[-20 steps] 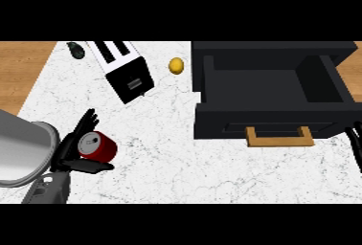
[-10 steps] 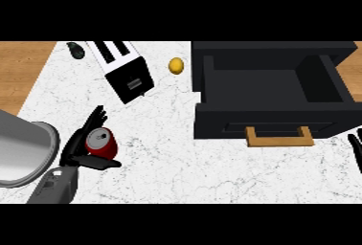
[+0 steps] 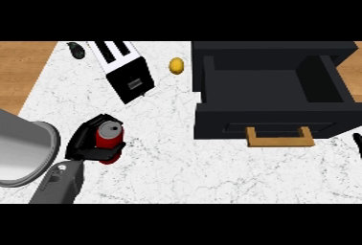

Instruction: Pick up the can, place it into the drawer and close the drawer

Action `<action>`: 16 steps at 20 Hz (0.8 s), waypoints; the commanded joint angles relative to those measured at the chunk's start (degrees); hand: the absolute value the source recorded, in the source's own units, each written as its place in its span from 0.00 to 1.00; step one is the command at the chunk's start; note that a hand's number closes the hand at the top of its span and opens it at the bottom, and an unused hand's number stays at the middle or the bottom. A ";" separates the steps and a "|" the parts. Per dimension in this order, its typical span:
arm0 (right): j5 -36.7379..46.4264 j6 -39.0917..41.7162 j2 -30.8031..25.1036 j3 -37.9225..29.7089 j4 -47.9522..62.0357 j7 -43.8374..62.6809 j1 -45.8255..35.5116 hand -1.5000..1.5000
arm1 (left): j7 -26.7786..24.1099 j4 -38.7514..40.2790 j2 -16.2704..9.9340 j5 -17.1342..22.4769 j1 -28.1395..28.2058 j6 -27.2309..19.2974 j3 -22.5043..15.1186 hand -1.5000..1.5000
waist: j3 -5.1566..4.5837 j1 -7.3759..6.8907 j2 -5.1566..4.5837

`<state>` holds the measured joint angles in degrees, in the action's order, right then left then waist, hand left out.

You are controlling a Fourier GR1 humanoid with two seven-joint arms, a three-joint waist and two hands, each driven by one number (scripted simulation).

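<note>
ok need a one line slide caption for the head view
Left hand curled round the red can on the marble counter, with the black drawer standing open to its right.

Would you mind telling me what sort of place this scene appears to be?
Most likely a kitchen: a marble-look counter carries a toaster, an open black drawer with a wooden handle, and a red can in the left hand.

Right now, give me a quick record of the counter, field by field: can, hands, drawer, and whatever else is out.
can: red, upright on the counter, left of the drawer
left hand: fingers curled round the can
right hand: only a sliver at the right edge, fingers not readable
drawer: black, pulled open, nothing visible inside, wooden handle facing the robot
other items: toaster, yellow lemon-like fruit, metal pot at left, dark object at top left
</note>
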<state>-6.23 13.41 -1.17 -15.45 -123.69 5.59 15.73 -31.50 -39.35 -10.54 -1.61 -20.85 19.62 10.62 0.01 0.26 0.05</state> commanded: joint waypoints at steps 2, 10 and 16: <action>-1.07 0.10 -1.05 -1.60 -1.32 1.15 -1.64 0.00 | 3.04 -7.07 4.25 0.94 2.80 -0.65 -2.53 1.00 | 0.00 -0.19 0.05; -0.55 -1.16 0.95 0.22 -3.70 1.92 0.90 0.00 | 6.57 -9.13 3.45 6.58 1.00 -15.72 7.57 1.00 | -0.01 -0.13 0.04; -0.15 -0.33 1.15 0.56 -3.40 -0.68 3.47 0.00 | 19.66 -31.27 8.46 6.18 6.13 -19.20 -0.12 1.00 | 0.03 -0.32 0.18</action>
<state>-6.27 12.86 -0.25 -15.18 -125.57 5.38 17.56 -18.39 -60.88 -4.37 4.35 -15.93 3.26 13.17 0.03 -0.06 0.15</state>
